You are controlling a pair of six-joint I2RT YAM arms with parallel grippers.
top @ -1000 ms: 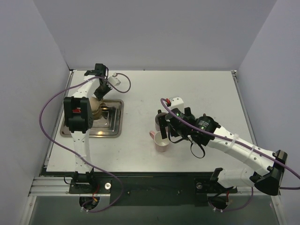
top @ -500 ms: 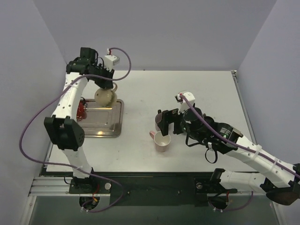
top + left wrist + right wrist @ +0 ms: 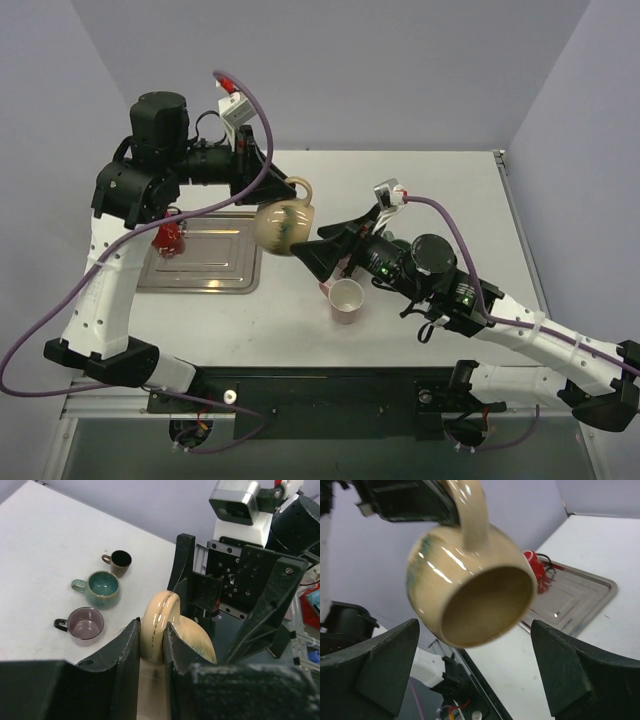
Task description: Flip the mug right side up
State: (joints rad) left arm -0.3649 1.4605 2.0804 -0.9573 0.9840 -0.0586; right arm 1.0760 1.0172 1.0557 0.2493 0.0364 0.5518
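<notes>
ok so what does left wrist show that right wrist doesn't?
Only left wrist: three upright mugs on the table, a small dark mug, a teal mug and a purple mug.
Only right wrist: the open mouth of the beige mug turned toward the camera, and the metal tray with a red object on it.
Both: the beige mug in the air, its handle pinched in the left gripper, with the right gripper open in front of it.
</notes>
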